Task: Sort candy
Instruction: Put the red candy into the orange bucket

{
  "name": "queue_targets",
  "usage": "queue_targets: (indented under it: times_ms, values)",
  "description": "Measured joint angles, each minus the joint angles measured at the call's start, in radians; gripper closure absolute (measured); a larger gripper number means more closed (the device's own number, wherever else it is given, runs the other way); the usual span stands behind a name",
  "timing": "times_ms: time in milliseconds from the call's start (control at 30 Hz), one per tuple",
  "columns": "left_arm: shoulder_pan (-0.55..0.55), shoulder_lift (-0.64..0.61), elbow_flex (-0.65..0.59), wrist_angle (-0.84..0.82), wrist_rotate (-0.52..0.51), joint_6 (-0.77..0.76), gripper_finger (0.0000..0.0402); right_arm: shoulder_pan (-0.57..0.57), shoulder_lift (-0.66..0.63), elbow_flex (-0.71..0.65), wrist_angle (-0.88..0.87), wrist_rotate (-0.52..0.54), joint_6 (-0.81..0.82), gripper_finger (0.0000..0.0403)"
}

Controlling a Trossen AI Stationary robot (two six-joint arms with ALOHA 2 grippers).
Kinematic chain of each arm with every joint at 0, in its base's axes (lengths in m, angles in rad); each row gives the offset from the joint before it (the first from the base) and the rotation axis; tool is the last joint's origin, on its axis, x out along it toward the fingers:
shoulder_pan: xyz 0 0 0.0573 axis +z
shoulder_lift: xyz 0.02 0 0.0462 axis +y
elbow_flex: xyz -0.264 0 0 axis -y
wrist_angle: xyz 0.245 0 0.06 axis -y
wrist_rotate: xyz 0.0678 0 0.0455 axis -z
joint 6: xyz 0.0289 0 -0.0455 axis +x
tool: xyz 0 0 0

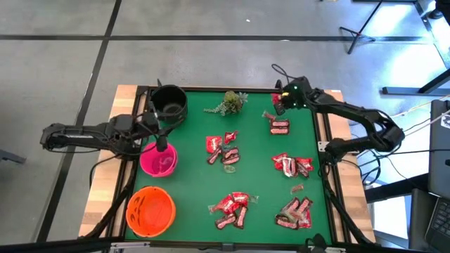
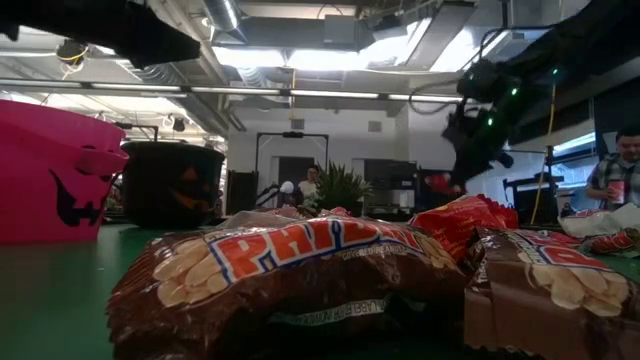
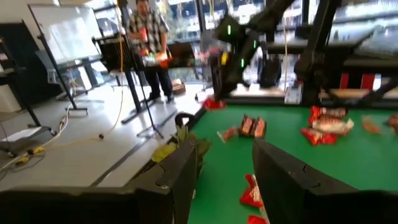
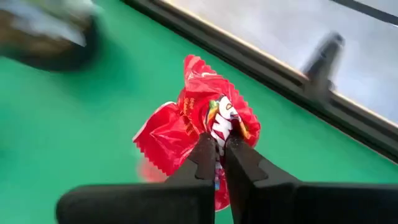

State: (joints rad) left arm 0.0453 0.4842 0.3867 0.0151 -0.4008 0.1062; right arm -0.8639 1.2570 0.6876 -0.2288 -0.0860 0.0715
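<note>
The right hand (image 4: 216, 149) is clamped on a red candy packet (image 4: 186, 121). The left hand (image 3: 224, 168) stands apart above the pink bowl (image 1: 158, 160). The nearest brown bar (image 2: 290, 275) reads "PAYD".

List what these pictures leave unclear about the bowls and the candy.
- Pink bowl contents: high view, the left gripper hangs over the bowl and covers part of its inside.
- Black bowl inside: high view, too dark to tell.
- Red packet print: right wrist view, crumpled, pinched by the right gripper.
- Far piles: low view, hidden behind the near brown bar.
</note>
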Motion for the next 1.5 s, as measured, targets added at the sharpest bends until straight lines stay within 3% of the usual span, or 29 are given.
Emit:
queue_targets:
  times_ms: [167, 400, 700, 900, 1133, 1500]
  values:
    - [0.0, 0.154, 0.096, -0.001, 0.0, 0.012, 0.0256, 0.071, -0.105, 0.0, 0.106, -0.182, 0.031, 0.0398]
    - [0.0, 0.346, 0.231, 0.002, 0.024, 0.072, 0.0249, 0.295, -0.143, 0.001, 0.355, -0.23, 0.052, 0.04]
    - [0.0, 0.574, 0.391, 0.039, 0.059, 0.136, 0.017, 0.51, -0.14, 0.001, 0.518, -0.133, 0.055, 0.0401]
    - [0.0, 0.71, 0.459, 0.141, 0.118, 0.143, 0.0126, 0.606, -0.091, 0.002, 0.616, 0.005, 0.037, 0.0399]
    - [0.0, 0.79, 0.472, 0.276, 0.16, 0.081, 0.0115, 0.677, 0.011, 0.002, 0.757, 0.132, -0.014, 0.0399]
    - [0.022, 0.844, 0.473, 0.32, 0.183, -0.025, 0.0115, 0.729, 0.128, 0.023, 0.931, 0.138, -0.051, 0.0398]
